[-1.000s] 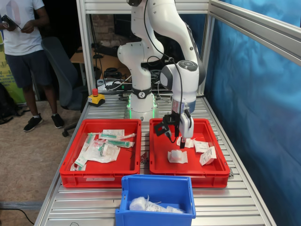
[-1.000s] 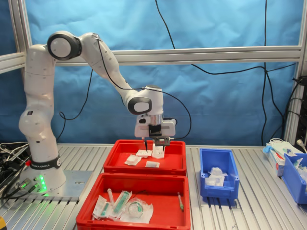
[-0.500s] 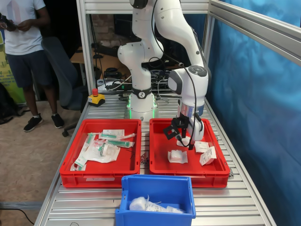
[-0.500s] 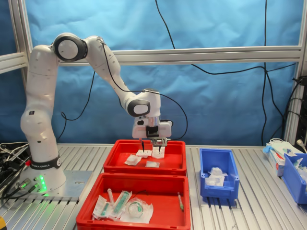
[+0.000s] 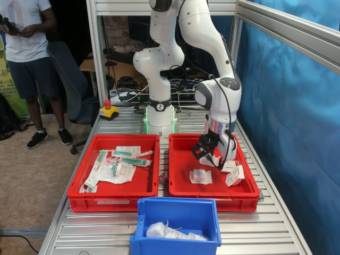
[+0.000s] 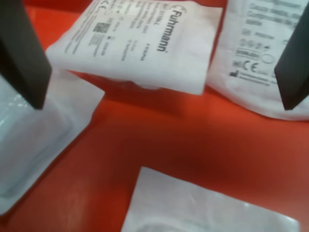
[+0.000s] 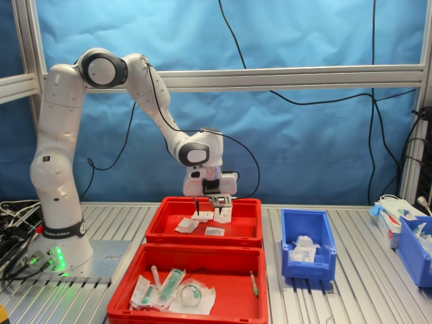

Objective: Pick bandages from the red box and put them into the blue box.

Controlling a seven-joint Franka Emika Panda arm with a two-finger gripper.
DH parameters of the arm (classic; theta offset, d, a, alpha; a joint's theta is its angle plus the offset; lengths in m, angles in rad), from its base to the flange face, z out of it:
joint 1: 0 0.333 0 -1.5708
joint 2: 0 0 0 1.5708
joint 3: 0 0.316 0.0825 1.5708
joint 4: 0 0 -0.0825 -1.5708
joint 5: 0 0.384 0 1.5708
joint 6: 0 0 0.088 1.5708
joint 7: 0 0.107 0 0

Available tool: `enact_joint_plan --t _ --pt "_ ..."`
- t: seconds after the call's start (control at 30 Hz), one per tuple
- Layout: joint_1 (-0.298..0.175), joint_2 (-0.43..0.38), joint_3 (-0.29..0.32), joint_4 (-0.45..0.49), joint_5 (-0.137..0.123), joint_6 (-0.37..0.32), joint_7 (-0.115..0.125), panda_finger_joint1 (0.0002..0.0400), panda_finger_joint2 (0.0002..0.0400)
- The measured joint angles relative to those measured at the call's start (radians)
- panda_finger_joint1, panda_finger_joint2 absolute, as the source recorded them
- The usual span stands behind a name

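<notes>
The tool (image 5: pixel 217 159) hangs low inside the red box (image 5: pixel 180 192), its two dark fingers (image 6: pixel 21 53) spread apart with nothing between them, over a loose cluster of bandages (image 6: pixel 140 46) toward the far right of that box in the first exterior view. The risk, as I judge it, lies in the crowding: the packets lie touching or overlapping, so a descent here could pinch two at once, or catch only a thin sealed edge that slips free on the lift. The bandages are white, squarish sealed packets, one showing a printed paper face, another a clear puffy side over gauze; one more (image 5: pixel 201 176) lies apart nearer the box's middle. The blue box (image 5: pixel 178 215) sits on the desk just in front of the red trays, already holding a few packets.
</notes>
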Motion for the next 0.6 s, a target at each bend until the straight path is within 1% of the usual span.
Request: enact_joint_plan --t 0.2,0.33,0.47,0.6 --pt "0.018 0.019 0.002 0.000 0.000 0.009 0.000 0.0400 0.0400" --pt "0.029 0.032 0.003 0.000 0.000 0.028 0.003 0.0400 0.0400" --pt "0.039 0.046 0.004 0.000 0.000 0.051 0.010 0.0400 0.0400" --pt "0.048 0.060 0.005 0.000 0.000 0.069 0.023 0.0400 0.0400"
